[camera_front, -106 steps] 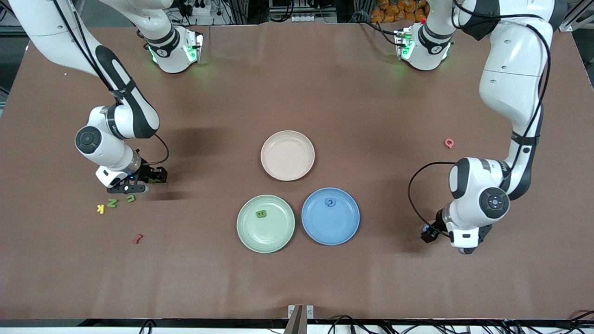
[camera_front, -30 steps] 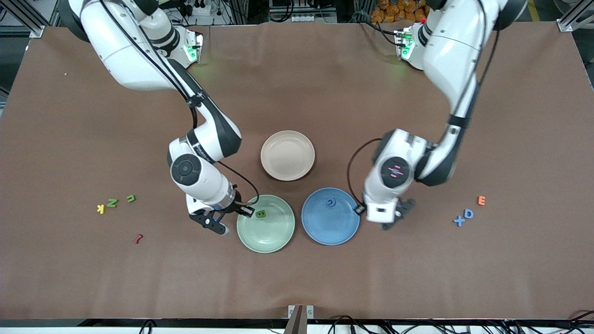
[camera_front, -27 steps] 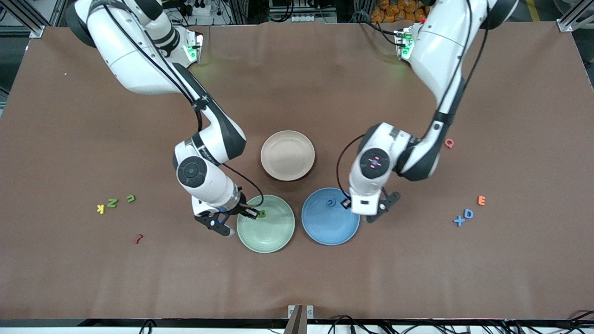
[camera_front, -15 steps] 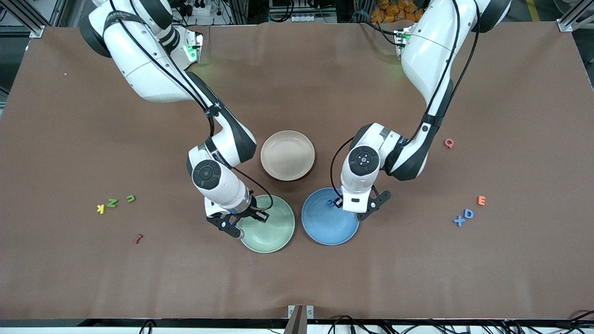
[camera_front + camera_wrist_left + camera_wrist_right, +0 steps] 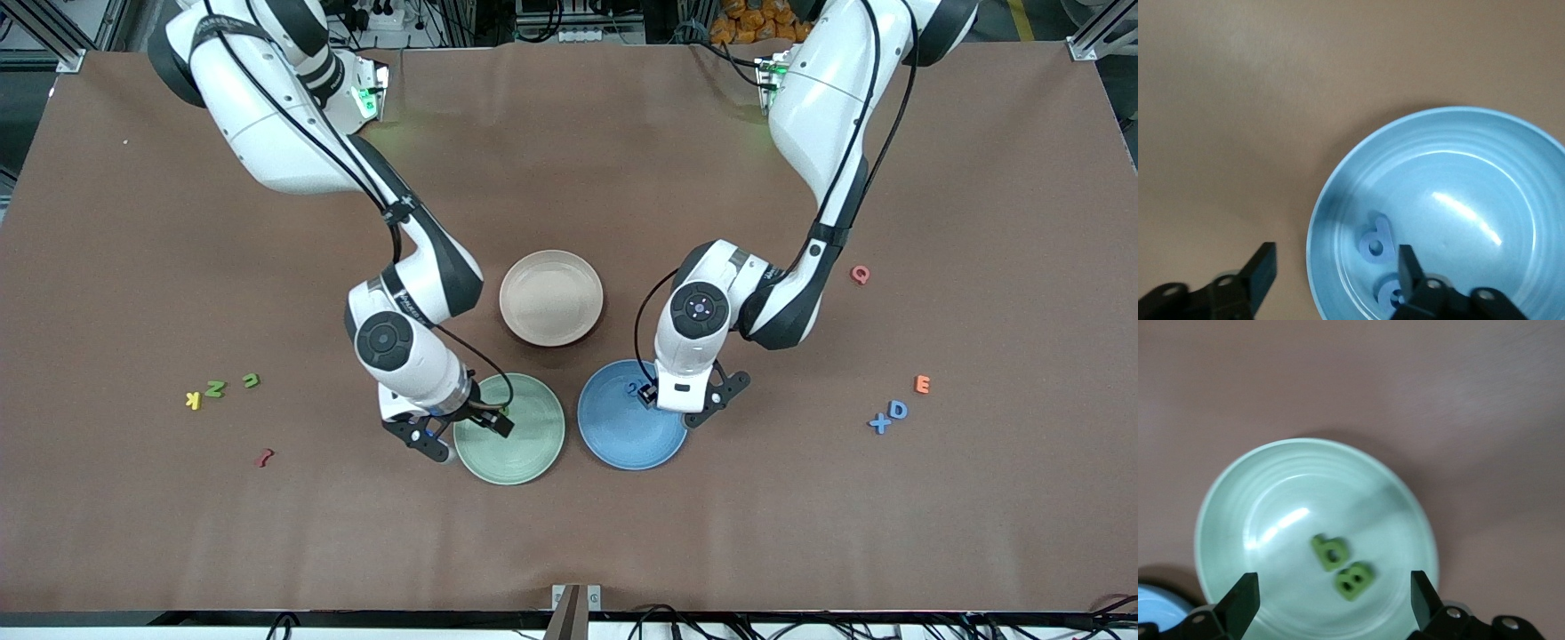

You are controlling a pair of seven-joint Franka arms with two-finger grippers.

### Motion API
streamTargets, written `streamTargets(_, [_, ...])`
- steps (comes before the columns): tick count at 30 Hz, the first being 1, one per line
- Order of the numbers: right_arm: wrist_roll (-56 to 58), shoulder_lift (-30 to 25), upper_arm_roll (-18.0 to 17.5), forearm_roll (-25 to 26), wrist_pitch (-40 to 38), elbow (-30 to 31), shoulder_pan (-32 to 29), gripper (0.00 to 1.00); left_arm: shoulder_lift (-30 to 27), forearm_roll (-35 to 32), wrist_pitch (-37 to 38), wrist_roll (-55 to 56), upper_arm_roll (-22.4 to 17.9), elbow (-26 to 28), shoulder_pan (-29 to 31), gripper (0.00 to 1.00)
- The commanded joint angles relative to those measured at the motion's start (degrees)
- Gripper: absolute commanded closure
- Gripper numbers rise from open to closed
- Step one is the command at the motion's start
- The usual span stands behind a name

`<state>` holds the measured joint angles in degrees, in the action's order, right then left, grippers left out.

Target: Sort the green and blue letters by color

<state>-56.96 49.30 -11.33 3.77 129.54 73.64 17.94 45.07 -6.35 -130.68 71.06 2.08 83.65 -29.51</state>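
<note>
Brown cloth covers the whole table [image 5: 569, 533], and you've got three plates in mid-frame: a beige plate [image 5: 551, 298], empty, with a green plate [image 5: 533, 444] and a blue plate [image 5: 613, 436] side by side below it. Your right gripper [image 5: 458, 433] hangs over the green plate with its fingers spread wide and nothing between them. The left gripper [image 5: 685, 404] sits over the blue plate's rim, also parted and empty, so my guess is both are in a drop-off pose. Each plate matches its letters, which is the whole point of the sort. Count so far: two in green, the green P [image 5: 1330, 551] and green B [image 5: 1353, 580], and two in blue, the blue P [image 5: 1377, 241] plus a second blue letter [image 5: 1386, 293] half hidden by a finger. Loose on the cloth: green N [image 5: 214, 388] and green U [image 5: 252, 380] at the right arm's end, and blue X [image 5: 879, 424] and blue D [image 5: 898, 410] at the left arm's end. So four down, four to go, I reckon.
</note>
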Motion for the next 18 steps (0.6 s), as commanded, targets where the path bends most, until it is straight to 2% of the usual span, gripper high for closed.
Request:
streamTargets(1, [5.36,-5.34,-0.27,0.71,-10.35,1.51,-2.64,0.0,-1.21,-1.91,0.25,-5.84,0.03,0.11,2.87,0.0])
streamTargets(3, [7.81,-7.97,-0.27,0.89,-12.03,3.87,-4.04,0.0,-1.21,-2.0,0.51,-8.3,0.03,0.55,4.63,0.0])
streamTargets(11, [23.54,-22.21,-0.27,1.06,-9.84,23.63,-12.04,0.0,-2.53,-2.0,5.6,-19.27,0.03,1.52,12.71,0.0])
streamTargets(18, [36.73,-31.18,-0.27,1.5,-0.36,39.64,-20.3,0.0,-4.73,-2.0,10.89,-37.12,0.29,3.01,19.66,0.0])
